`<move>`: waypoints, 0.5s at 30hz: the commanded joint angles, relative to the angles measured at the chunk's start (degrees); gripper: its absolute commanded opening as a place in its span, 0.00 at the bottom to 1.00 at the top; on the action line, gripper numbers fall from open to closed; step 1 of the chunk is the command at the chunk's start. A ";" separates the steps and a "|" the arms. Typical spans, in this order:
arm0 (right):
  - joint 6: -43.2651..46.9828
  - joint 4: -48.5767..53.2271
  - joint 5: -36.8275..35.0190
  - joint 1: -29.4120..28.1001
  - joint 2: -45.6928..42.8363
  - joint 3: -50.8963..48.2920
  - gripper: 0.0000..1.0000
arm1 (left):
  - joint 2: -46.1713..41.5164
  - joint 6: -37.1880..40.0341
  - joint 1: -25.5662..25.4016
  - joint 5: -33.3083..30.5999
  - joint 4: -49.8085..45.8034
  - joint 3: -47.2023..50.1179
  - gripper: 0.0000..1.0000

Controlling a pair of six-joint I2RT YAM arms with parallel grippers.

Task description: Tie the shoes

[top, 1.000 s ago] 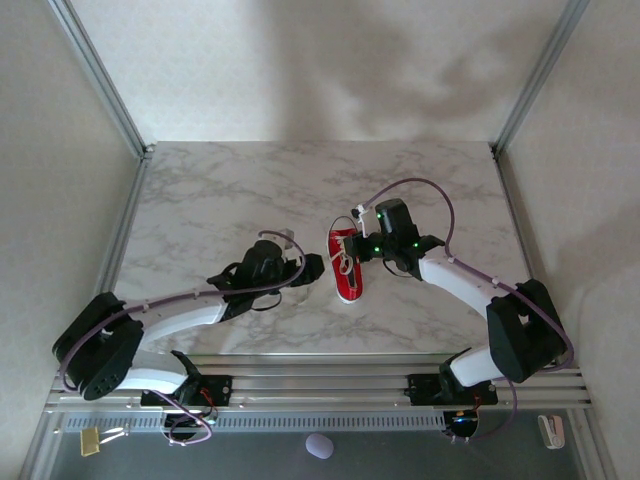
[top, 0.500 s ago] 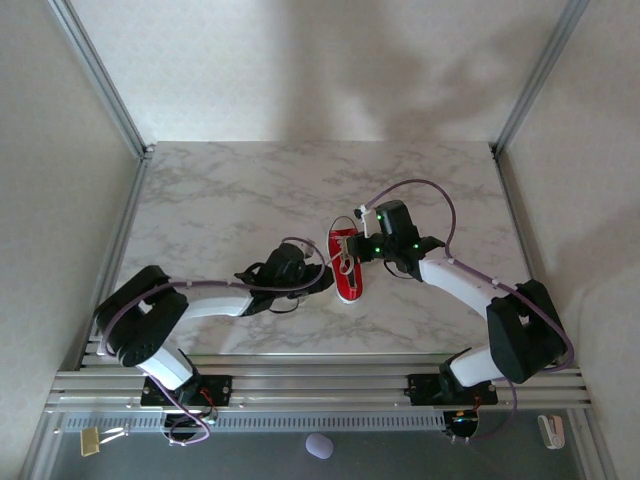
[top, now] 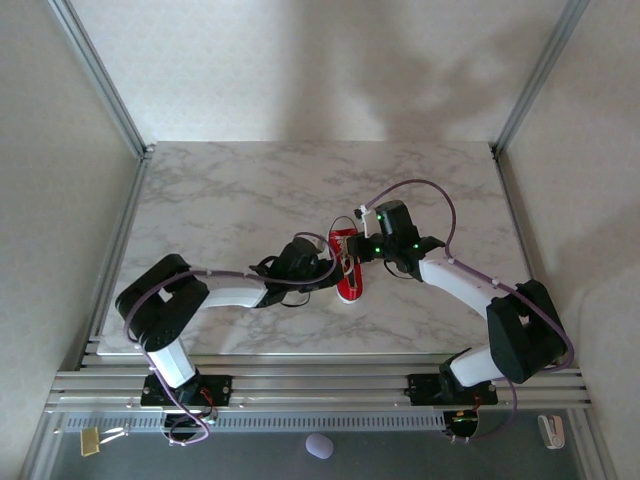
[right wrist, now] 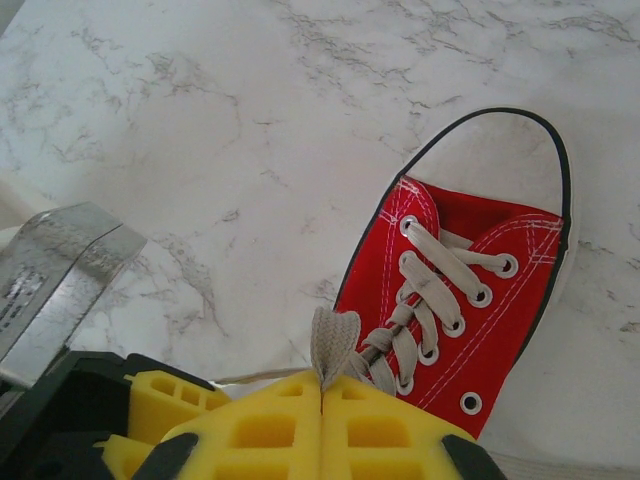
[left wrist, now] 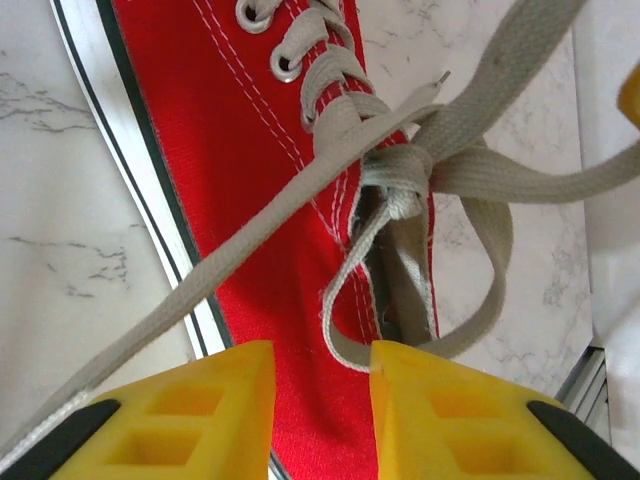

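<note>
Tying looks part done, to my eye. The red sneaker (top: pixel 347 284) lies on the marble table (top: pixel 220 200) about midway between left and right, toe toward the far edge, with one gripper on each side. Its white lace is threaded through the eyelets, and a first knot (left wrist: pixel 400 185) sits pulled in at the top of the tongue. One loop (left wrist: pixel 496 250) stands out to one side of that knot, while a loose strand (left wrist: pixel 230 275) trails away across the canvas and off the sole.

The right gripper (right wrist: pixel 322 385) has its yellow fingers pressed together on a folded bit of lace — a firm pinch. The left gripper (left wrist: pixel 320 365) hovers over the sneaker's side with its fingers a narrow gap apart and red canvas showing between them. A small bend of lace hangs at that gap, but whether it is nipped is hard to tell.

Left to do, I judge — form the second loop, wrap, and pull the bow tight.
</note>
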State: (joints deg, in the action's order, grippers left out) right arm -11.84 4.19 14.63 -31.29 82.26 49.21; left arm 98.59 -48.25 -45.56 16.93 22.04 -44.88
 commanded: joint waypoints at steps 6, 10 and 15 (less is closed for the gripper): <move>-0.38 1.88 0.44 -0.43 -1.22 0.28 0.00 | 2.17 0.69 -0.41 -1.33 0.46 -3.02 0.31; -0.27 1.71 0.18 -0.40 -1.42 -0.17 0.00 | 2.83 0.63 -0.41 -0.85 0.72 -3.78 0.29; -0.04 1.73 0.31 -0.36 -1.21 -0.17 0.00 | 3.28 0.93 -0.41 -0.87 0.55 -4.68 0.23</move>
State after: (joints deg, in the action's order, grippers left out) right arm -11.81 5.32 14.76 -31.29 82.04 49.21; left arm 100.90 -47.97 -45.56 16.71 22.06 -47.92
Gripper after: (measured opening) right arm 0.042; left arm 0.237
